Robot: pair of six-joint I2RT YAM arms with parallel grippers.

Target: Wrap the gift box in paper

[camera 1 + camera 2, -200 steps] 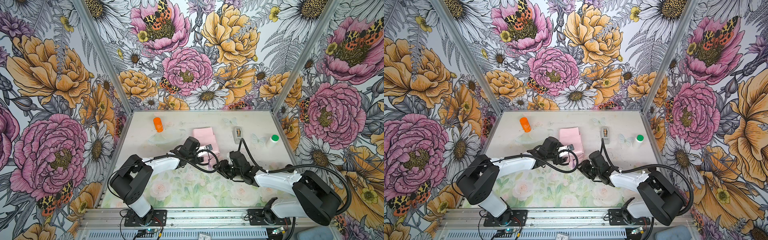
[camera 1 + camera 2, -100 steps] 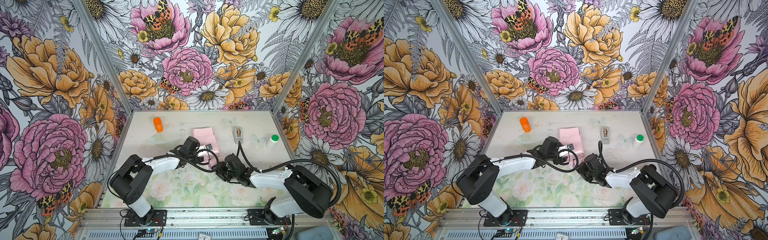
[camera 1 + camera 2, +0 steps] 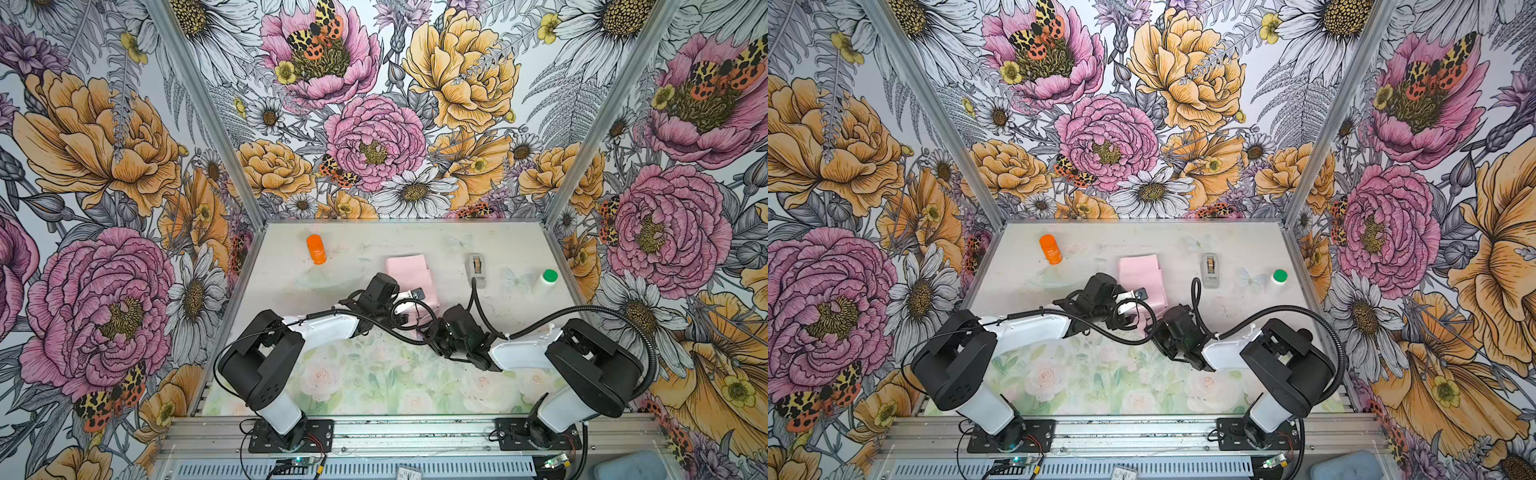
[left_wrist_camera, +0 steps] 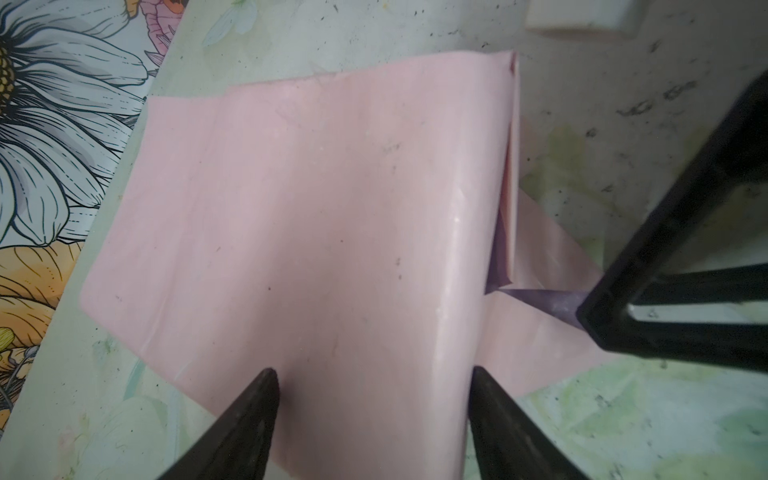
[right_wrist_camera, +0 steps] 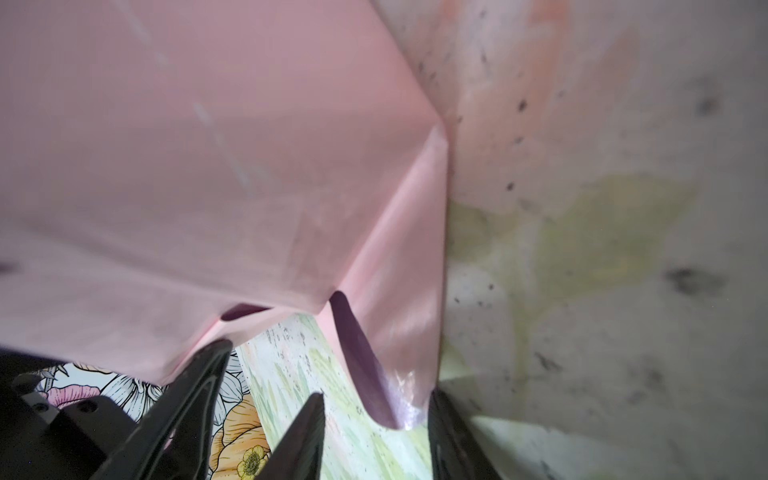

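While paper lies creased, pale pink; left tool part shut, gripping it; right tool half-open astride its flap.

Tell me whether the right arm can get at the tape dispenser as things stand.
Probably yes. The tape dispenser stands beyond the right claw with nothing between them, but the claw straddles a flap of the paper and would have to leave it first.

Paper lies before me at mid-table toward the back, pale pink side out, creased, folded over into a low boxy bundle; both top views agree. Left wrist view: the paper has one side fold gaping, a flat flap lying on the table, and glossy lilac-purple showing in the gap. Gift box hidden under the wrap.
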